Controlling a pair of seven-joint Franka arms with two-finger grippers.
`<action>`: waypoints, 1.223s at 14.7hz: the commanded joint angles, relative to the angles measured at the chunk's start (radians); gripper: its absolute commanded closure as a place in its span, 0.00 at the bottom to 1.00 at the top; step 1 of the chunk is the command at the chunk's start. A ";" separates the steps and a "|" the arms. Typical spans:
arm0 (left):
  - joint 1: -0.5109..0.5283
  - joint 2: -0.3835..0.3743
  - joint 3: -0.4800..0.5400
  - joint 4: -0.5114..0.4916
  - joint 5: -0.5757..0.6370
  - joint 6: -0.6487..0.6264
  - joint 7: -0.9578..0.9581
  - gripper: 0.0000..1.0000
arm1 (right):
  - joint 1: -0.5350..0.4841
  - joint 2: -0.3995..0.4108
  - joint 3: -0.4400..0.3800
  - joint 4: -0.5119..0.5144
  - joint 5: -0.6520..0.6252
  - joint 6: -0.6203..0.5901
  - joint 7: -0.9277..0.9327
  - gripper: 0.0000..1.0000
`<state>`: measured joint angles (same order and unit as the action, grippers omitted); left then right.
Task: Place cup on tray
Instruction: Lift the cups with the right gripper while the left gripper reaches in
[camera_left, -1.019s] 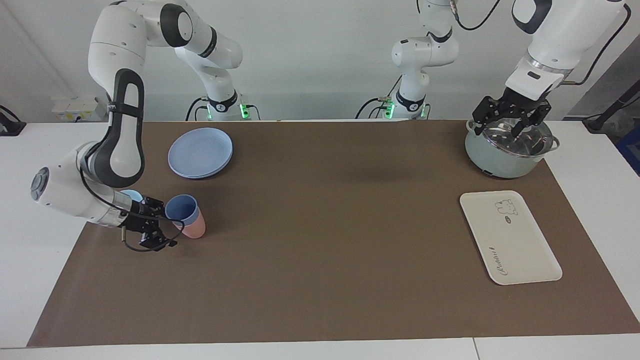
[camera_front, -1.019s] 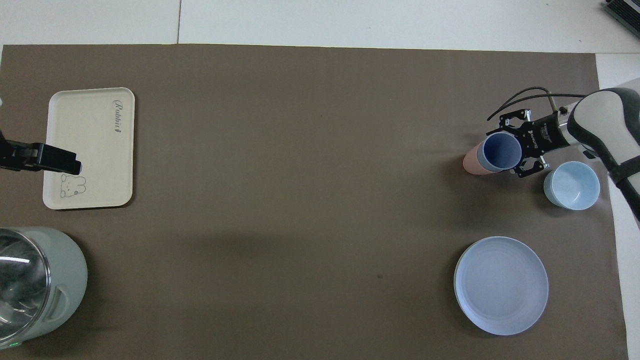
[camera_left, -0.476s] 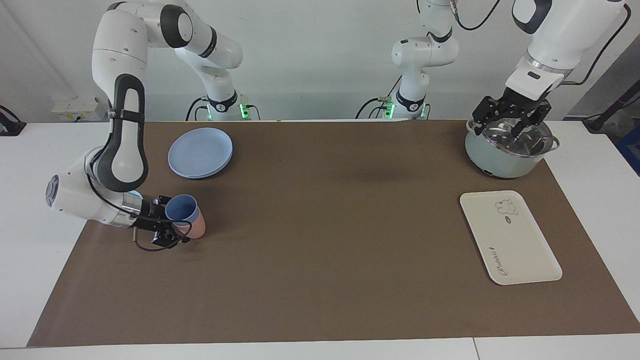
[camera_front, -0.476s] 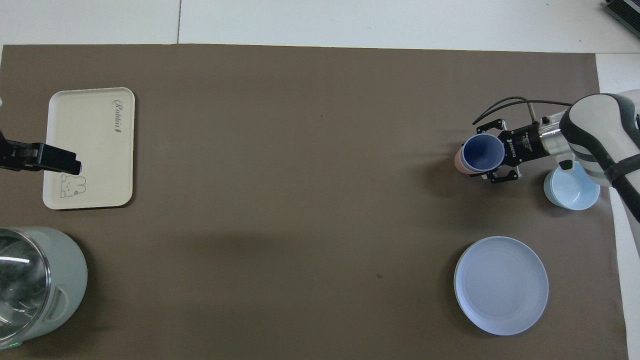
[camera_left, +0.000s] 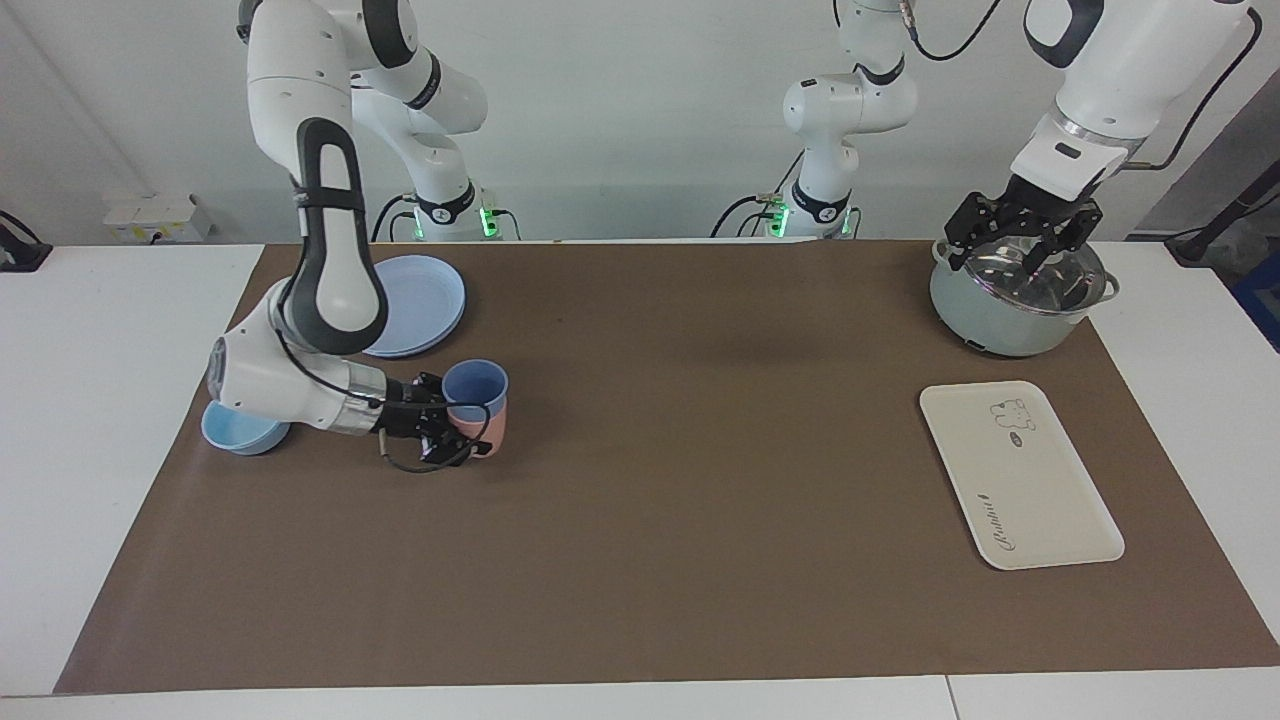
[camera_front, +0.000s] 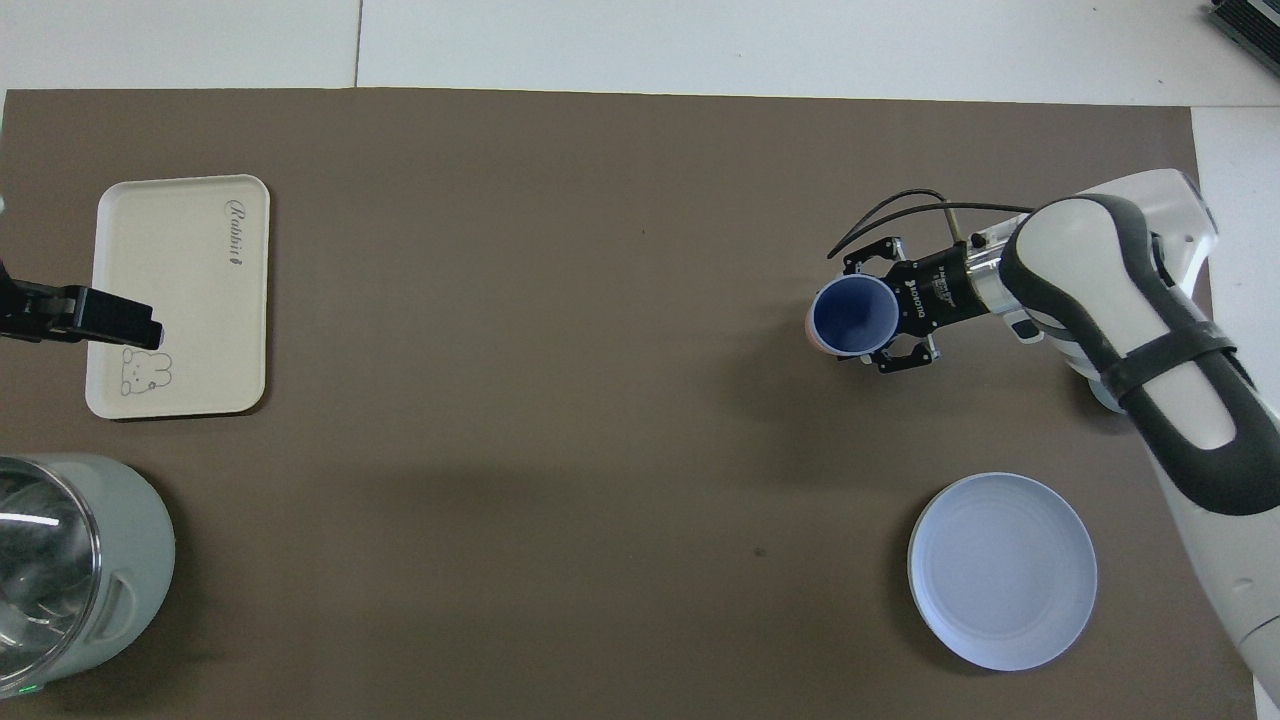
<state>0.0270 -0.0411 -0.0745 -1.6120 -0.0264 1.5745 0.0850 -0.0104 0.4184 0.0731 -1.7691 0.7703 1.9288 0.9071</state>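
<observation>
A: Periwinkle plastic is showing at centre-left of the facing view. Is that the cup (camera_left: 475, 382)?

B: Yes. It is sitting nested in a salmon-pink tumbler (camera_left: 483, 429), and the right end effector (camera_left: 458, 428) is holding the stacked pair from the side. In the overhead view the cup (camera_front: 852, 315) is appearing right of centre, its dark mouth facing up, with only a sliver of pink peeking out beside it

A: Is the pair resting on the surface (camera_left: 640, 560)?

B: I cannot tell whether the pink base is touching the brown mat or hanging just above it

A: Where is the tray (camera_left: 1019, 473) lying?

B: At the lower right of the facing view, flat on the mat toward the left arm's end, well apart from the cup. In the overhead view the tray (camera_front: 180, 250) is showing at the upper left

A: And the left end effector (camera_left: 1021, 240)?

B: It is hovering at the upper right of the facing view over the tray's edge, fingers spread and gripping nothing. That arm is waiting

A: Anything else?

B: A blue plate (camera_left: 425, 300) and a light-blue bowl (camera_left: 235, 432) are lying near the right arm
</observation>
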 joint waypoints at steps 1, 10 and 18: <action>0.014 -0.010 -0.007 -0.009 -0.014 -0.002 0.012 0.00 | 0.107 -0.070 -0.004 -0.052 0.027 0.094 0.117 1.00; -0.189 -0.058 -0.027 -0.129 -0.033 0.192 -0.295 0.00 | 0.365 -0.138 -0.006 -0.020 -0.045 0.297 0.470 1.00; -0.436 -0.095 -0.027 -0.347 -0.116 0.621 -0.700 0.05 | 0.418 -0.141 -0.006 -0.021 -0.109 0.348 0.553 1.00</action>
<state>-0.3804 -0.0905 -0.1229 -1.8957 -0.1175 2.1578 -0.6006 0.4078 0.2912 0.0705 -1.7785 0.6806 2.2567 1.4429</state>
